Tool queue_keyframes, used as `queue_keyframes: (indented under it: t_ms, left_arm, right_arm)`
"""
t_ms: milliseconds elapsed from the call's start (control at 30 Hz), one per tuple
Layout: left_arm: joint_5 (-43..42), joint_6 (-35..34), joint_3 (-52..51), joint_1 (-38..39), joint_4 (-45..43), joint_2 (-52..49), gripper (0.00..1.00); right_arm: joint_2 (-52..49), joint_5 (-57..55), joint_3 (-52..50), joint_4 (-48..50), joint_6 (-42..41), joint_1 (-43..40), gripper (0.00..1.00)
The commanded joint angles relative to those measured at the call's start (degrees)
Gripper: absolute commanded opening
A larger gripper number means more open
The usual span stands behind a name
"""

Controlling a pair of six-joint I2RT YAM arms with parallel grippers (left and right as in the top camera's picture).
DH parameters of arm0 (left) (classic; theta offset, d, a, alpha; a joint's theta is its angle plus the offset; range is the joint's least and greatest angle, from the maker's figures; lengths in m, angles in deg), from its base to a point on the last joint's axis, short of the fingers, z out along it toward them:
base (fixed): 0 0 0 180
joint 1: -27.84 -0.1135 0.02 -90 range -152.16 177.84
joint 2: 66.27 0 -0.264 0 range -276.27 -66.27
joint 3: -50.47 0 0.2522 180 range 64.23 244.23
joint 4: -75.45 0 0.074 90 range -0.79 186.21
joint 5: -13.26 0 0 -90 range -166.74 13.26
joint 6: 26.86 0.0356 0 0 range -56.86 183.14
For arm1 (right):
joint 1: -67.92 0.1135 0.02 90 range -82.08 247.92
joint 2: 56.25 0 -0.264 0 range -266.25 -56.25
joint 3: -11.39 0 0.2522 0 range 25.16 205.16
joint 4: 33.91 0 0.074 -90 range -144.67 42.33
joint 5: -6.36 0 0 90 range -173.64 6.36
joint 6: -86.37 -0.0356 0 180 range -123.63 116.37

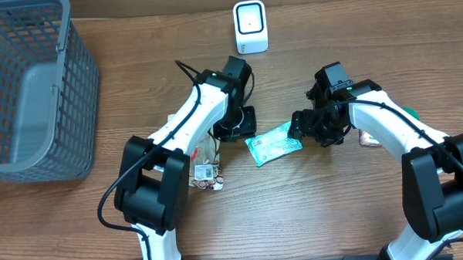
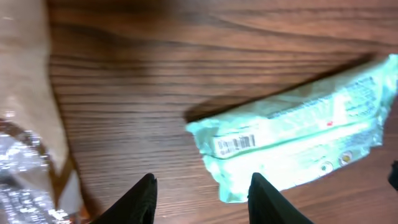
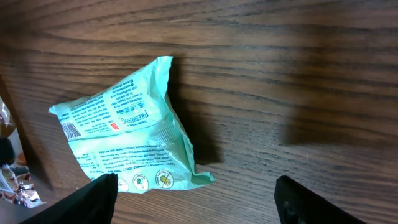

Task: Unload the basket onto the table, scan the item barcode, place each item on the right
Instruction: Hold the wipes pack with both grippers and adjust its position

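Packet, mint-green and crinkled, lies flat on the wooden desk near its middle, between the ends of the two arms. It has crimped, sealed ends, small dark print, a red mark and a row of round symbols along one edge. A black barcode on a white patch faces up near the packet's left end.

Left arm, white with black joints, reaches from the near edge away across the desk. Its wrist bends down just beside the packet's left end. The left fingers stand partly apart above the desk and grip nothing. One packet corner lies close to one finger, but whether they touch cannot be told. Right arm comes from the near right corner and curves inward to the packet's right end. The right fingers are spread wide and hold nothing, with the packet on the desk beyond them.

Nearest, a large snack bag lies partly under the left arm. An orange item and a green item are mostly hidden under the right arm. A grey mesh basket fills the far left corner. Farthest, a white barcode scanner stands at the far edge, well apart from the packet.
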Motion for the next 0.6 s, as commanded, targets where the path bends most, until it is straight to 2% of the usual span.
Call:
queue_keyframes:
  t_ms: [0,67,267,567]
  left_arm:
    - [-2.1,-0.2,-1.9,1.2,-1.8,0.3,0.39]
    - [-3.1,-0.2,-3.3,1.4,-3.5,0.3,0.36]
    - [-4.6,-3.4,-7.3,1.5,-9.2,0.3,0.37]
    - [-6.3,-3.6,-11.5,1.6,-15.3,0.3,0.39]
  right_arm:
    - [-0.4,-0.6,1.0,0.1,0.2,0.0,0.82]
    - [-0.4,-0.6,1.0,0.1,0.3,0.0,0.82]
    - [-0.4,-0.5,1.0,-0.1,0.2,0.0,0.83]
    - [-0.4,-0.5,0.3,-0.2,0.2,0.0,0.83]
